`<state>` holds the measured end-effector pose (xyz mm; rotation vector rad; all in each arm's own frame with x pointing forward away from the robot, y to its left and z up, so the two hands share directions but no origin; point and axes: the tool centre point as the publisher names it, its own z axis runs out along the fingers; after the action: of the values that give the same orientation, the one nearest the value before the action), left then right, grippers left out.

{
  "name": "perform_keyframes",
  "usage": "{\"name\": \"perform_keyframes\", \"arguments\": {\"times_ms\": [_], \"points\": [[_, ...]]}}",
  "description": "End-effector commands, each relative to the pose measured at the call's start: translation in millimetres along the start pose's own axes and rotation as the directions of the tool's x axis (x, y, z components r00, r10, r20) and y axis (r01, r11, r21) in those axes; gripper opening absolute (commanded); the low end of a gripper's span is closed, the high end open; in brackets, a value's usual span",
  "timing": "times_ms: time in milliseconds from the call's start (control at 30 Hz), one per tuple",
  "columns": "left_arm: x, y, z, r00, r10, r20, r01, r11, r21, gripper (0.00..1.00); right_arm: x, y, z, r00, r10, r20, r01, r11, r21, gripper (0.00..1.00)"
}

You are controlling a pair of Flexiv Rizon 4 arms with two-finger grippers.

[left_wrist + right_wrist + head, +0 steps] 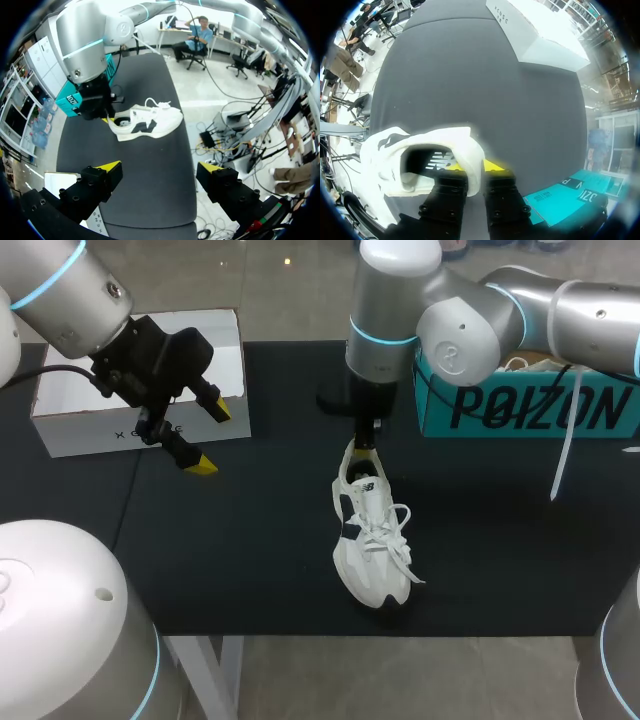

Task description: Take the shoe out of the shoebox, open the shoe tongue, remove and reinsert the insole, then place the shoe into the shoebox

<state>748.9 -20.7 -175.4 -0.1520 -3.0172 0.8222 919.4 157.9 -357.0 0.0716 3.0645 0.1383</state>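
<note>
The shoe (pixel 370 535) is a white sneaker with a dark navy side panel and loose white laces that spill off to one side. It sits on the black table (pixel 240 540), outside the teal shoebox (pixel 530 410) and near it, heel toward the box side and toe toward the near edge. The right gripper (pixel 368 445) is closed on the heel collar, with the heel wall between its fingers; the inner finger seems to be inside the opening, though the heel hides most of it. The left gripper (pixel 210 435) hangs spread wide and holds nothing, in front of a white box (pixel 140 390), well apart from the shoe
</note>
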Motion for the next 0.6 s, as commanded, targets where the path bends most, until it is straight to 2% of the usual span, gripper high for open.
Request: {"name": "perform_keyframes", "arguments": {"times_ms": [33,333,467,600], "points": [[-0.6,0,0,1.0,0.0,-0.002,0.0,1.0,-0.002,1.0,4.4,1.5,-7,1.0,-0.002,0.013,0.002,1.0,0.002,0.0],[-0.6,0,0,1.0,0.0,-0.002,0.0,1.0,-0.002,1.0,1.6,8.2,-42,0.998,-0.005,0.061,0.003,0.999,0.033,0.0],[-0.6,0,0,1.0,0.0,-0.002,0.0,1.0,-0.002,1.0,-4.0,10.0,-69,0.996,0.017,0.088,-0.023,0.997,0.078,0.0],[-0.6,0,0,1.0,0.0,-0.002,0.0,1.0,-0.002,1.0,-15.5,9.1,-104,0.991,0.056,0.122,-0.069,0.991,0.112,0.0]]}}
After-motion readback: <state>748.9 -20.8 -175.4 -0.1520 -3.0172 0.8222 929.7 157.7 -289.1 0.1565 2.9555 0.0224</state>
